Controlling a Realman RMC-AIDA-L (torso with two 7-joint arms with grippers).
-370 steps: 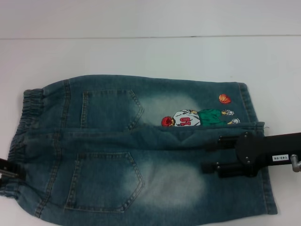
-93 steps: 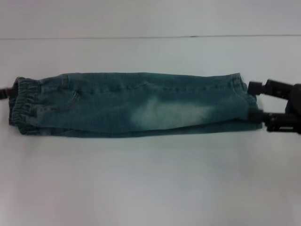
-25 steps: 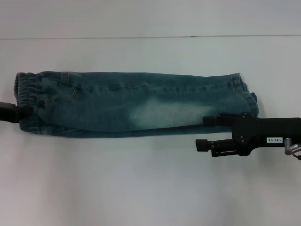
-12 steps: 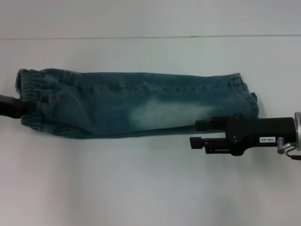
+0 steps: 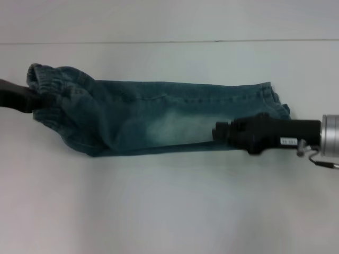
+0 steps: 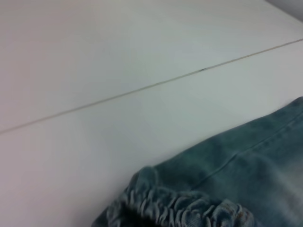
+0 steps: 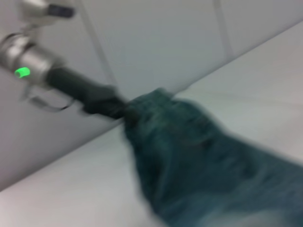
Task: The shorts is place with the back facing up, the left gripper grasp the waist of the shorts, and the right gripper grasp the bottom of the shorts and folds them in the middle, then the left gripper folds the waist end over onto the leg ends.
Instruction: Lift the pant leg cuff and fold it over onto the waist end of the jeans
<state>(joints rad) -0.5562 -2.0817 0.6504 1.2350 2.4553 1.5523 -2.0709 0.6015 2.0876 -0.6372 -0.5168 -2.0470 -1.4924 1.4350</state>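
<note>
The blue denim shorts [image 5: 159, 119], folded lengthwise into a long strip, lie across the white table. My left gripper [image 5: 33, 100] is shut on the elastic waist [image 5: 53, 84] at the left end and holds it raised and bunched off the table. In the right wrist view the left gripper [image 7: 120, 109] pinches the lifted end of the shorts [image 7: 199, 156]. The left wrist view has the gathered waistband [image 6: 180, 208] close under it. My right gripper [image 5: 220, 135] hovers over the strip's near edge, close to the leg ends [image 5: 275, 103]. Its finger gap is hidden.
The white table [image 5: 159, 201] stretches wide in front of the shorts. A thin seam line [image 5: 159, 42] runs across it behind them.
My left gripper has lifted the waist and carried it up and to the right, so the left end is off the table. My right gripper has turned and shifted onto the strip's near edge.
</note>
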